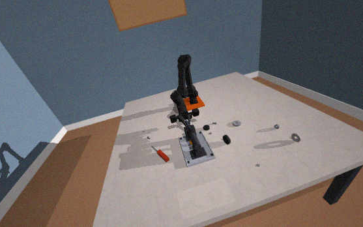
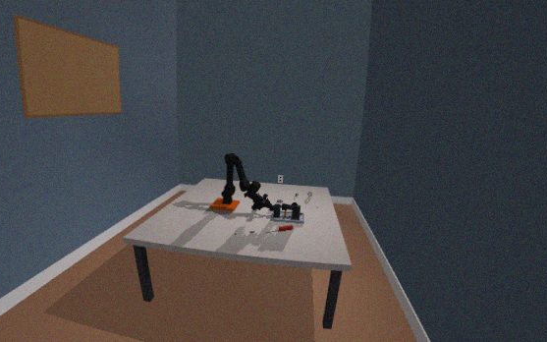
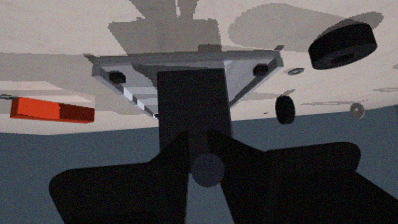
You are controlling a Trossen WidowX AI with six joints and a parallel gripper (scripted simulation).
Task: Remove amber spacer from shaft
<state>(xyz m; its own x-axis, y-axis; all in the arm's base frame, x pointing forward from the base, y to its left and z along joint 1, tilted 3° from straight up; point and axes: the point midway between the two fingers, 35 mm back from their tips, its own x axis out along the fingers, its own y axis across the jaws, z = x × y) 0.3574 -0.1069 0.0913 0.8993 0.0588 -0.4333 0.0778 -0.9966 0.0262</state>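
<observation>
Exterior view had the gripper (image 2: pixel 271 207) (image 3: pixel 197 135) clamped on the shaft (image 3: pixel 208 170), out at its near end! The housing block (image 2: pixel 296 211) stood on the grey base plate (image 1: pixel 201 160) (image 2: pixel 289 220) (image 3: pixel 95 70), toward the bench's screwdriver-side edge, well in from its corners. The amber spacer (image 1: pixel 191 142) (image 2: pixel 285 213) was seemingly up between the blocks, not seen dropped; whether it touched the housing, nobody could tell. So the grip was done; the drop, the push home and the release apparently remained.
</observation>
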